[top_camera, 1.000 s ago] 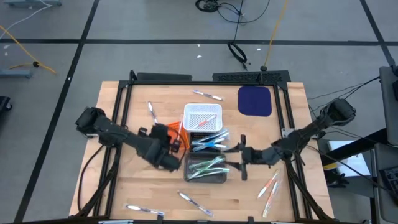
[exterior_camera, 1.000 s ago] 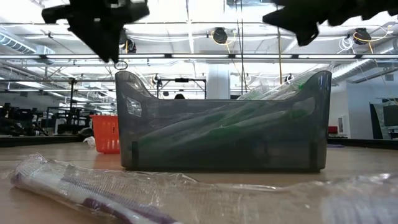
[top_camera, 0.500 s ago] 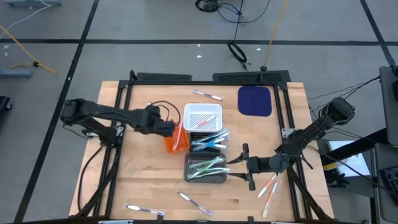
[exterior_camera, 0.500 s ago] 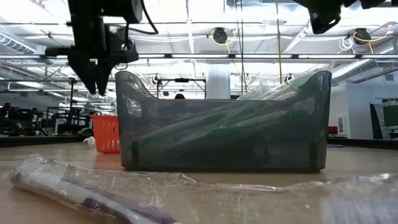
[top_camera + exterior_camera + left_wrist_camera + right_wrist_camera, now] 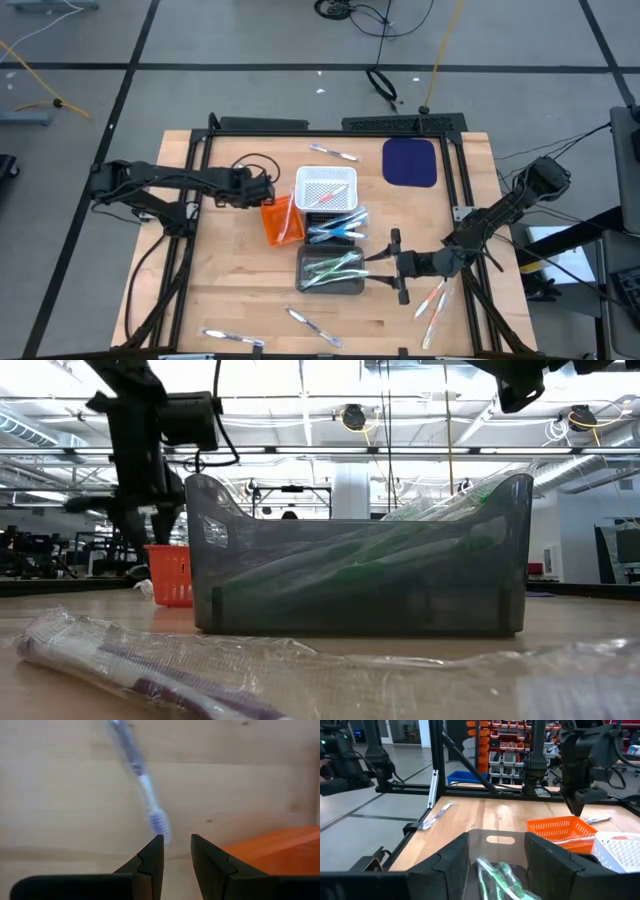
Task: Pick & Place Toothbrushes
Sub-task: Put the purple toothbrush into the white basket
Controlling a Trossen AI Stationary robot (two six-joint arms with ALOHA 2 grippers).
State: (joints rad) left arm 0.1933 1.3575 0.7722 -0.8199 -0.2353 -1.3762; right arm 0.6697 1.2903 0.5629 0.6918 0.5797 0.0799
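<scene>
Loose toothbrushes lie flat on the wooden table: one (image 5: 333,153) at the far side, two (image 5: 315,327) near the front edge, orange ones (image 5: 432,300) at the right. Green ones fill the dark tray (image 5: 330,270), blue ones the black tray (image 5: 337,228). My left gripper (image 5: 262,192) hangs open over the table by the orange basket (image 5: 282,220), just short of the bristle end of a blue-and-white toothbrush (image 5: 145,785). My right gripper (image 5: 496,855) stands part open at the dark tray's (image 5: 495,870) right end, touching nothing.
A white basket (image 5: 326,190) sits behind the black tray, and a dark blue pad (image 5: 410,162) lies at the far right. A wrapped toothbrush (image 5: 150,670) lies close before the low camera. Black frame rails (image 5: 300,125) edge the table. Bare wood shows left of the baskets.
My left gripper has swung away from the dark tray's left side toward the far edge, past the orange basket, and come down lower beside it. My right gripper has shifted a little toward the near edge; its fingers stay part open.
</scene>
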